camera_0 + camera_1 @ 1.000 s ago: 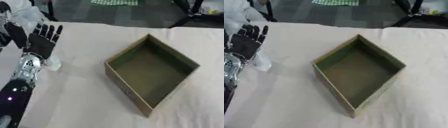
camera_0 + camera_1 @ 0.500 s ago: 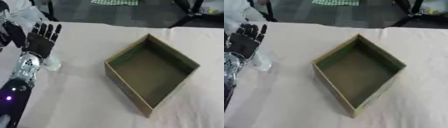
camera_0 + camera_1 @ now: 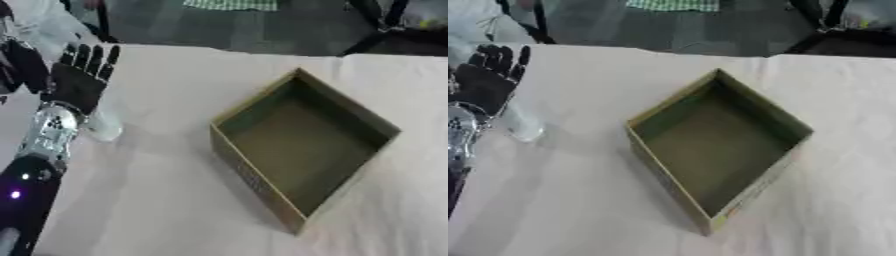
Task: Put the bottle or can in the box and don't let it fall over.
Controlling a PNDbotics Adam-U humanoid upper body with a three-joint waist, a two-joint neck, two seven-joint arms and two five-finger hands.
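Looks like a lab or office workroom: pale cloth-covered surface (image 3: pixel 175 200), dark floor (image 3: pixel 262 25) beyond its far edge, black chair or stand legs (image 3: pixel 376 20) top right, checked fabric (image 3: pixel 671 5) at top.

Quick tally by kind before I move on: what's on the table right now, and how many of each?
Boxes: 1, the open cardboard box, nothing in it.
Clear bottle-like things: 1, a see-through object beside the left hand; I cannot make it out further.
Robot hands in view: 1, the left, fingers partly curled.
Total: 3.
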